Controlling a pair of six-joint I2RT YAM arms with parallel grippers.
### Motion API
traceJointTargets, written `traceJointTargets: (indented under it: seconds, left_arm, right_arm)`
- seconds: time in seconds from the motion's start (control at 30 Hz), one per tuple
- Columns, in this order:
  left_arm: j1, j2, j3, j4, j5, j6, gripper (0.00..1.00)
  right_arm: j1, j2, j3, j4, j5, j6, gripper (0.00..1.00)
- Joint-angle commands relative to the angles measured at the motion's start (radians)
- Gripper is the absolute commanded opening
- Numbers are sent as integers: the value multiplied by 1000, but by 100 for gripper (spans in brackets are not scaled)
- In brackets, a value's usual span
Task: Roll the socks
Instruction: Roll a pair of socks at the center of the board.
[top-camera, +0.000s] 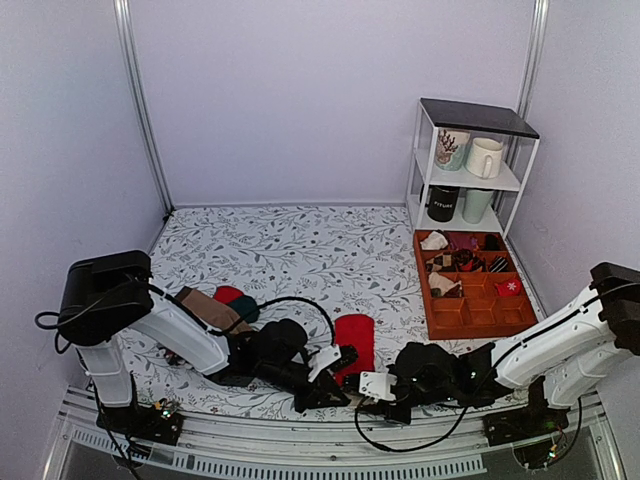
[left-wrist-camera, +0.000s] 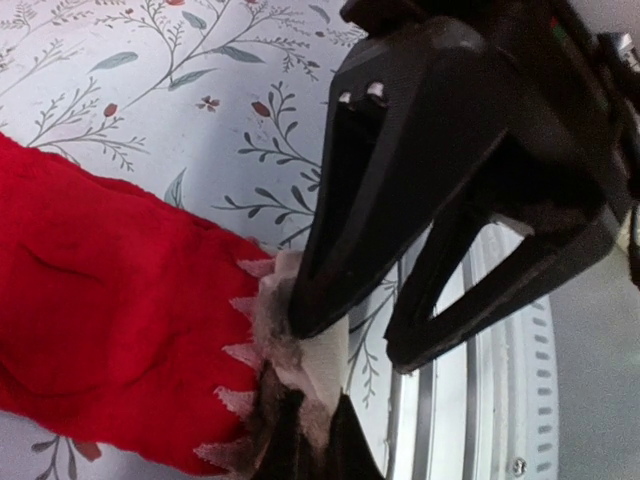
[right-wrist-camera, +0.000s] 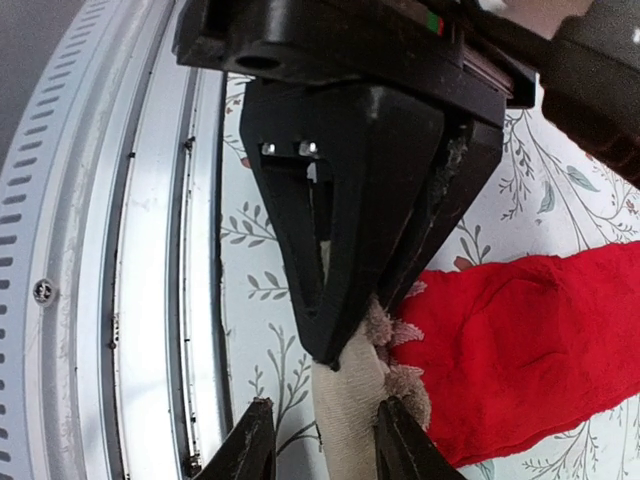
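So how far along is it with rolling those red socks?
Barely begun. Done: nothing yet; the red socks lie flat and unrolled. In hand: the left fingers pinch their beige end, and the right fingers sit at that same end, grip unclear. Left: all of the rolling.

Tight spot at the near edge: my left gripper (left-wrist-camera: 305, 440) and right gripper (right-wrist-camera: 325, 450) are nose to nose over the pale end of the socks (top-camera: 356, 338), with barely a gap between them and the metal rail (right-wrist-camera: 150, 300) just beside. Beyond the socks the table (top-camera: 300, 240) is open up to the back wall. On the left, a brown sock (top-camera: 205, 305) and a green sock (top-camera: 247, 312) lie by my left arm. On the far right, the tray (top-camera: 478, 328) and shelf (top-camera: 478, 117) block that corner.
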Motion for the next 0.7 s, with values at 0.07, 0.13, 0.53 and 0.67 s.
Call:
traceJointTargets:
  seconds: [0.07, 0.13, 0.53, 0.67]
  left_arm:
    - [-3, 124, -64, -287, 20, -4, 0]
    - [-3, 130, -59, -291, 26, 2, 0]
    - [20, 144, -43, -310, 33, 32, 0]
    - [38, 109, -50, -318, -46, 35, 2]
  right_arm:
    - [7, 39, 8, 17, 86, -25, 37]
    - [8, 56, 11, 11, 91, -23, 36]
    - [9, 142, 84, -138, -31, 160, 12]
    - [9, 199, 120, -188, -75, 292, 0]
